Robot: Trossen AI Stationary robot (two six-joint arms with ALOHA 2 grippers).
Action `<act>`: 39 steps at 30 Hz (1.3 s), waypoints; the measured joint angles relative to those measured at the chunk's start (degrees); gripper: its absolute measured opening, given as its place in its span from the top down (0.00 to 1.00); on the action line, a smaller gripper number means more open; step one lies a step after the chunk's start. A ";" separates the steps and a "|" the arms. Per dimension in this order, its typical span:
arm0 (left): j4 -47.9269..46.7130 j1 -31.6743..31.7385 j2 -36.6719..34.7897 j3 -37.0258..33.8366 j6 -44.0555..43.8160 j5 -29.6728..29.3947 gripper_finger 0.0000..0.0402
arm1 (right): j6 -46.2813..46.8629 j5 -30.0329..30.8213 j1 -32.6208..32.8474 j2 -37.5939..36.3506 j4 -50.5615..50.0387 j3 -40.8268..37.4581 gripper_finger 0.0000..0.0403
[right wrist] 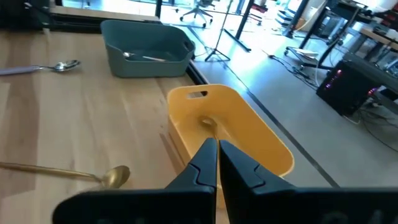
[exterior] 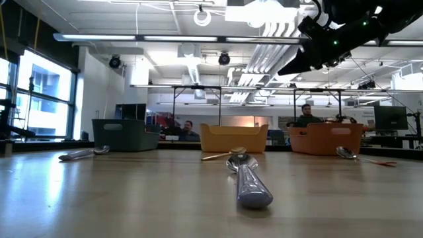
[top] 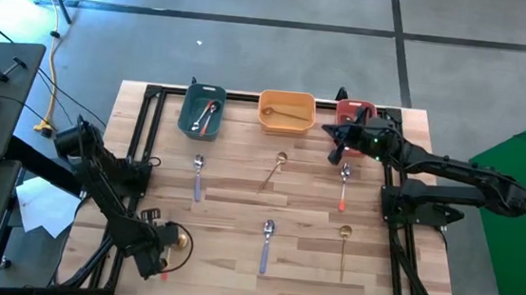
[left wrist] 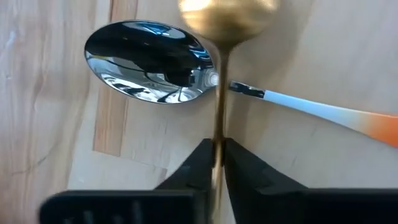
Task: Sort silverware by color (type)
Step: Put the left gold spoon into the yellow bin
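Observation:
My left gripper (top: 170, 244) is at the table's near left corner, shut on a gold spoon (left wrist: 219, 74). Under that spoon a spoon with a shiny head and a white-to-red handle (left wrist: 149, 62) lies flat on the wood. My right gripper (top: 331, 132) is shut and empty, raised above the table beside the red bin (top: 357, 113), pointing toward the orange bin (right wrist: 249, 130). On the table lie two blue-handled spoons (top: 197, 175) (top: 266, 243), two gold ones (top: 275, 168) (top: 343, 250) and two red-handled ones (top: 343, 188). My left gripper pinches the gold spoon's slim handle (left wrist: 217, 134) between its two fingers, which lie along it. The spoon's bowl (left wrist: 227, 15) reaches out ahead of the fingertips, over the neck of the red-handled spoon. The fingers hide the rest of the handle.
Three bins stand in a row at the far edge: the teal bin (top: 201, 111) holds a red-handled and a silvery utensil, the orange bin (top: 286, 110) holds a gold spoon, and the red bin is at the right. A black frame (top: 140, 137) borders the table. People sit in the room beyond.

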 joint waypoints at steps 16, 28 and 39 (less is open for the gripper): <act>-17.49 7.52 -12.38 7.53 4.08 -4.67 0.99 | -0.13 4.53 3.67 0.00 -0.66 0.00 1.00; -16.48 34.38 -20.30 12.04 30.43 -22.26 0.99 | 0.07 4.53 3.65 0.00 -0.75 0.00 1.00; 8.11 66.72 -15.44 18.53 72.50 -12.00 0.99 | 2.14 4.48 3.65 0.07 -2.62 0.00 1.00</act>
